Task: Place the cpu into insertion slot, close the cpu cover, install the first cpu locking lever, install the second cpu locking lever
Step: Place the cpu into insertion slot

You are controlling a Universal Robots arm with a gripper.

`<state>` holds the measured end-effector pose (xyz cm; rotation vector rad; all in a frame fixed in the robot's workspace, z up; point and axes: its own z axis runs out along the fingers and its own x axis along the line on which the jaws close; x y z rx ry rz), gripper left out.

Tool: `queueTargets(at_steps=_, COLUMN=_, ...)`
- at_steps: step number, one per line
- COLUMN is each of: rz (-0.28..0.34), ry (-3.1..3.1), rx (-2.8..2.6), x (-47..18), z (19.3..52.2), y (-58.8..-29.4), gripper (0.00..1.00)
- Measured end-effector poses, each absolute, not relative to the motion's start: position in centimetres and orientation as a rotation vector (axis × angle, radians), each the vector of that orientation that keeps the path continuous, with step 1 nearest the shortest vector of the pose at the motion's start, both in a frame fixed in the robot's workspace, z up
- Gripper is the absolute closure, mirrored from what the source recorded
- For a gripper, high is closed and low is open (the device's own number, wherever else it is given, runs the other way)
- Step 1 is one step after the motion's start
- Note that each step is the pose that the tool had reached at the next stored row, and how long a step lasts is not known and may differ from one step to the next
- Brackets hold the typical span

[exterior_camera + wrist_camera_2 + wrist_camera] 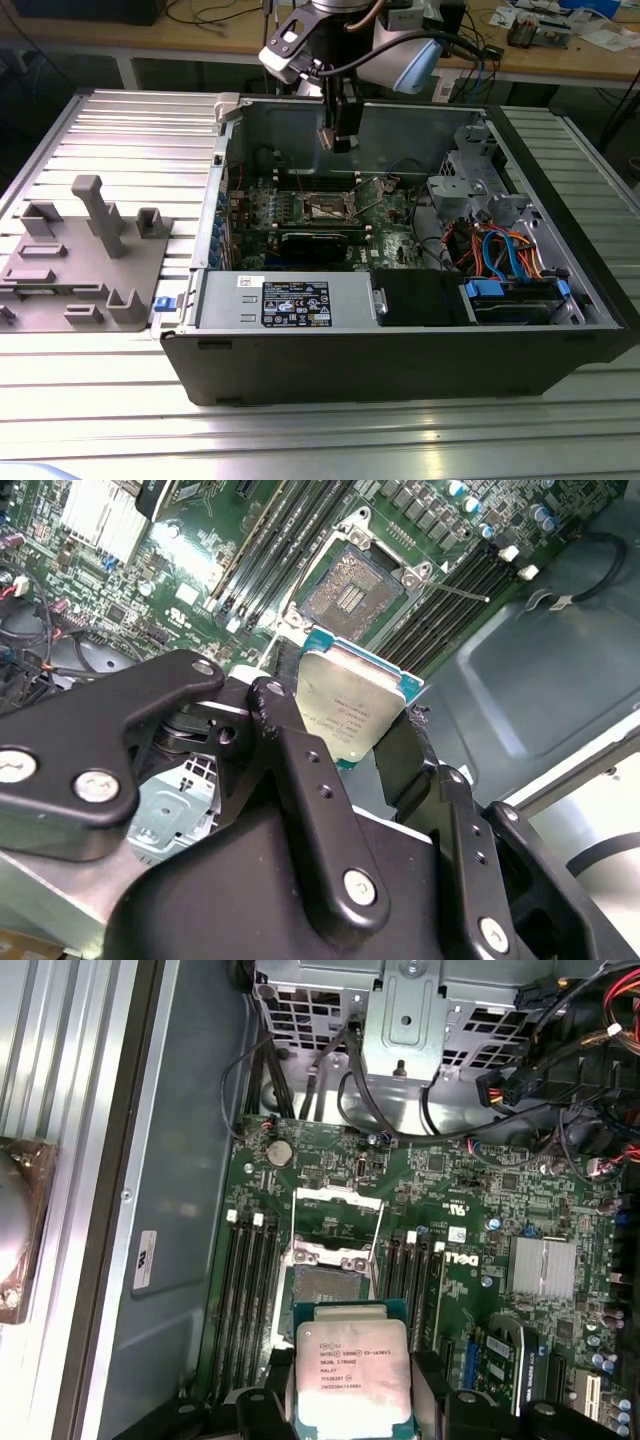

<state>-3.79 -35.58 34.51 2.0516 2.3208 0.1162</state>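
**cpu** (352,700): small flat square chip with a silvery-grey metal top bearing print and a teal-green border. It is pinched by two opposite edges in the claw (342,725), metal top showing in both wrist views. It is held above the green circuit board (450,1175), clear of it.

**insertion slot** (325,1285): small square socket set into the green circuit board. It has a thin metal rim, and its dark brownish-gold contact field lies bare.

**cpu cover** (337,1197): thin silvery frame plate with a large square window. It is swung open off the socket and hinged to the green circuit board at one socket edge.
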Motion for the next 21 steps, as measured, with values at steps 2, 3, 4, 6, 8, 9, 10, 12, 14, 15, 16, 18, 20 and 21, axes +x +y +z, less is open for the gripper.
queueTargets(at_steps=2, rz=0.116, ry=2.314, rx=2.059, x=-3.79, z=34.51, y=-35.58, gripper=0.45)
queueTargets(at_steps=3, rz=0.116, ry=2.312, rx=2.062, x=-3.79, z=34.51, y=-35.58, gripper=0.45)
queueTargets(at_steps=4, rz=0.116, ry=2.308, rx=2.065, x=-3.79, z=34.51, y=-35.58, gripper=0.45)
queueTargets(at_steps=6, rz=0.116, ry=2.303, rx=2.071, x=-3.79, z=34.51, y=-35.57, gripper=0.45)
queueTargets(at_steps=8, rz=0.115, ry=2.297, rx=2.077, x=-3.79, z=34.51, y=-35.57, gripper=0.45)
queueTargets(at_steps=9, rz=0.115, ry=2.295, rx=2.079, x=-3.79, z=34.51, y=-35.58, gripper=0.45)
queueTargets(at_steps=10, rz=0.115, ry=2.293, rx=2.081, x=-3.79, z=34.51, y=-35.58, gripper=0.45)
queueTargets(at_steps=12, rz=0.115, ry=2.287, rx=2.088, x=-3.79, z=34.51, y=-35.58, gripper=0.45)
queueTargets(at_steps=14, rz=0.115, ry=2.282, rx=2.093, x=-3.79, z=34.51, y=-35.58, gripper=0.45)
queueTargets(at_steps=15, rz=0.115, ry=2.279, rx=2.096, x=-3.79, z=34.51, y=-35.57, gripper=0.45)
queueTargets(at_steps=16, rz=0.115, ry=2.276, rx=2.099, x=-3.79, z=34.51, y=-35.58, gripper=0.45)
queueTargets(at_steps=18, rz=0.115, ry=2.271, rx=2.104, x=-3.79, z=34.51, y=-35.58, gripper=0.45)
queueTargets(at_steps=20, rz=0.114, ry=2.266, rx=2.109, x=-3.79, z=34.51, y=-35.58, gripper=0.45)
queueTargets(at_steps=21, rz=0.114, ry=2.263, rx=2.113, x=-3.79, z=34.5, y=-35.58, gripper=0.45)
